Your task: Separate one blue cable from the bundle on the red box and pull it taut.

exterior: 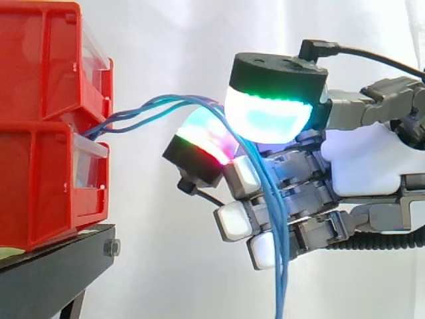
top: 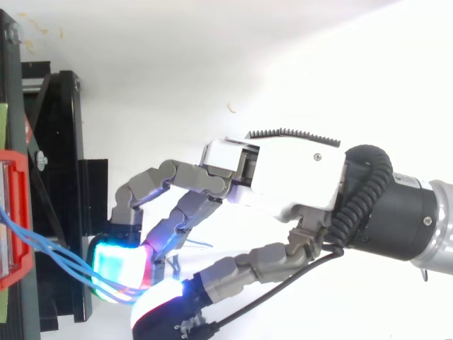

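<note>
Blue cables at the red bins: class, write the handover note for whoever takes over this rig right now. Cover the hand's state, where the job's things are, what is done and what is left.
Hand: shut on the blue cables, pinched between two glowing pads.
Cables: they leave the stacked red bins on the black stand, arch over to the pinch, then hang down past the fingers.
Done: cables grasped beside the bins.
Left: several strands share the pinch, so one is not yet separated. The span to the bins is curved, not taut.
</note>
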Robot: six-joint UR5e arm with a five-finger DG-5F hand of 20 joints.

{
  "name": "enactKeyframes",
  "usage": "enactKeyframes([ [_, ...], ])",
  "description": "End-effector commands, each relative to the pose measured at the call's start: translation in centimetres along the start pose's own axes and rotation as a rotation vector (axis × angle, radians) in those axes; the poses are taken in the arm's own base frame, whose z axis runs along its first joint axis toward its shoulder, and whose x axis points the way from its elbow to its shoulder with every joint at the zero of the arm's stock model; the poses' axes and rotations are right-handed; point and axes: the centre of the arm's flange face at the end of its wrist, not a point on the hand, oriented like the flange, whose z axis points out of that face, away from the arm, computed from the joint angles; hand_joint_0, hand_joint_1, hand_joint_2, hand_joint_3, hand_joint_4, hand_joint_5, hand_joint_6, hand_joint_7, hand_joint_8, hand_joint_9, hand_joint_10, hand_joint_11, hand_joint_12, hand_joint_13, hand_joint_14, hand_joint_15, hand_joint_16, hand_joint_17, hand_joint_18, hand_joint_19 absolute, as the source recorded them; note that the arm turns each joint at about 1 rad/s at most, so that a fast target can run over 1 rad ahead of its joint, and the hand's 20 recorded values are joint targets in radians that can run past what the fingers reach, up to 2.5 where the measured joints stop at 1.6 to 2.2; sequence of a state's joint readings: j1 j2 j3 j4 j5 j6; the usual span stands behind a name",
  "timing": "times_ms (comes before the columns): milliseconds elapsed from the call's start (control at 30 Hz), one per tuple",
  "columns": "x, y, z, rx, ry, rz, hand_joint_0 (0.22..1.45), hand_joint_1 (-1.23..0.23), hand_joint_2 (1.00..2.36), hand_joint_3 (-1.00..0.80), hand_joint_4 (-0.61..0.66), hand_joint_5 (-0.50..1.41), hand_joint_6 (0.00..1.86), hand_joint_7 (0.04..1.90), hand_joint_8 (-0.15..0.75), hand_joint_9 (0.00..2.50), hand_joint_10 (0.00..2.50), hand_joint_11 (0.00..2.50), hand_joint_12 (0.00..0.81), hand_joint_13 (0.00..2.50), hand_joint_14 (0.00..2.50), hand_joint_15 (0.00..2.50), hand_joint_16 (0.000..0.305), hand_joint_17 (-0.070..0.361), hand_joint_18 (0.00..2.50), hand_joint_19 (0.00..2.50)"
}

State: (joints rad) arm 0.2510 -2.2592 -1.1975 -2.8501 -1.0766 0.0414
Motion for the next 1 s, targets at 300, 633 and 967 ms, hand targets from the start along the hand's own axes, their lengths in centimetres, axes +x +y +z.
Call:
enactKeyframes([
  [300,0.06,0.02,0.01,-0.001,0.001,0.000,0.61,-0.79,1.00,-0.50,0.18,-0.21,0.86,1.01,0.327,0.94,0.02,0.72,0.363,0.96,0.01,0.48,0.048,0.109,0.77,0.58],
  [633,-0.05,0.03,0.04,-0.001,-0.001,0.000,0.61,-0.71,1.00,-0.45,0.16,-0.17,0.84,1.10,0.346,1.09,0.02,0.73,0.370,1.02,0.01,0.49,0.049,0.111,0.83,0.61],
  [967,0.06,0.02,0.01,-0.001,0.001,0.002,0.67,-0.84,1.02,-0.23,0.10,-0.20,0.86,1.04,0.325,1.01,0.02,0.72,0.362,1.01,0.01,0.49,0.050,0.111,0.83,0.59],
])
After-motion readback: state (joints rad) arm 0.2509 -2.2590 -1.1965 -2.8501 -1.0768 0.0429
